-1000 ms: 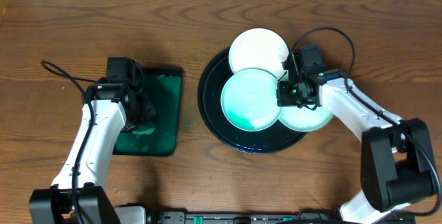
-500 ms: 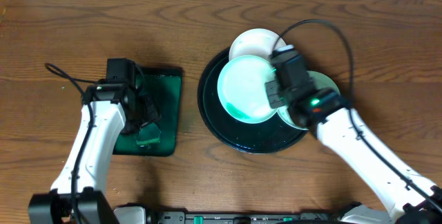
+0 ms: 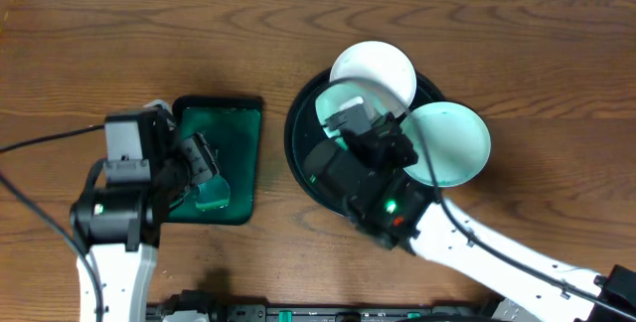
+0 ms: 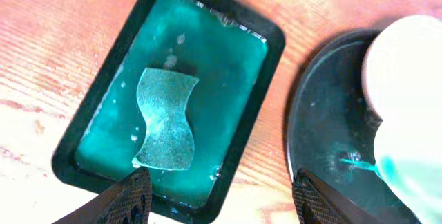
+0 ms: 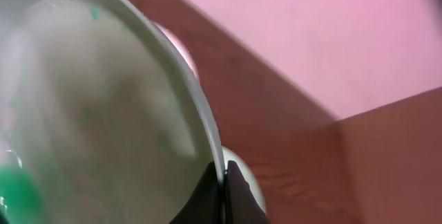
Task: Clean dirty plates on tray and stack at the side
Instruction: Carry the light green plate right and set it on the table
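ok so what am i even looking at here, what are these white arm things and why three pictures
It's a two-armed robot at a wooden table. One picture looks straight down from above; the other two come from a camera on each wrist. The left gripper is open and empty above a green tray of teal liquid with a sponge in it. The right gripper pinches the rim of a teal-smeared plate over the round black tray. A white plate and a teal-tinted plate lie across that tray's rim.
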You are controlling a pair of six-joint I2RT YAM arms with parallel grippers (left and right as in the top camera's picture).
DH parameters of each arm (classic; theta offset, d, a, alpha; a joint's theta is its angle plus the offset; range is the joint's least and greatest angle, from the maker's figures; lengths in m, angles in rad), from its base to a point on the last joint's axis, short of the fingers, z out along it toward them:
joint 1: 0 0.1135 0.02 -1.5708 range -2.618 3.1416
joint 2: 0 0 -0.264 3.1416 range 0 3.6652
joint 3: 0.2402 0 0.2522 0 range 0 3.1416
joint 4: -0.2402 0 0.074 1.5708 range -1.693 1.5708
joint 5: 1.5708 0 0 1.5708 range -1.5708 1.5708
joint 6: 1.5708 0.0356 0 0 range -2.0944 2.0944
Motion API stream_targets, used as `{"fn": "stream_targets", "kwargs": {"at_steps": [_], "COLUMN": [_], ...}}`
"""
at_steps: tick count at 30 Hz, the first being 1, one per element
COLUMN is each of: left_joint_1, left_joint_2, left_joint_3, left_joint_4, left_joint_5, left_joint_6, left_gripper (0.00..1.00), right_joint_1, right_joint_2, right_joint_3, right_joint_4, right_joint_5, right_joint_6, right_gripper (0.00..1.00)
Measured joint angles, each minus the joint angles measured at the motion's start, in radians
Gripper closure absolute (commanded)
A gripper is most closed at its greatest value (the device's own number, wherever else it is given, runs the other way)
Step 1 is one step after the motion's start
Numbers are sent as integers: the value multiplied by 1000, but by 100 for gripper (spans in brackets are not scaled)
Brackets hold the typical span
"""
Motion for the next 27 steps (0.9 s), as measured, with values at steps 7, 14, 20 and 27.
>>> {"fn": "stream_targets", "kwargs": {"at_steps": [7, 14, 20, 27], "left_joint_1": [0, 0, 0, 0], "left_joint_2": [-10, 20, 23, 23], "left_joint_3": [0, 0, 0, 0], "left_joint_4": [-5, -18, -18, -18], "left_joint_5": [0, 0, 0, 0], "left_joint_6": [0, 0, 0, 0], "left_gripper": [34, 34, 34, 34], "right_joint_1": [107, 138, 138, 118], "right_joint_2": [0, 0, 0, 0], "right_joint_3": [0, 0, 0, 0], "right_joint_4": [109, 212, 287, 301], "right_joint_5": [225, 332, 367, 340], "right_joint_6": [-128, -273, -357, -319], "right_gripper": [99, 99, 99, 99]}}
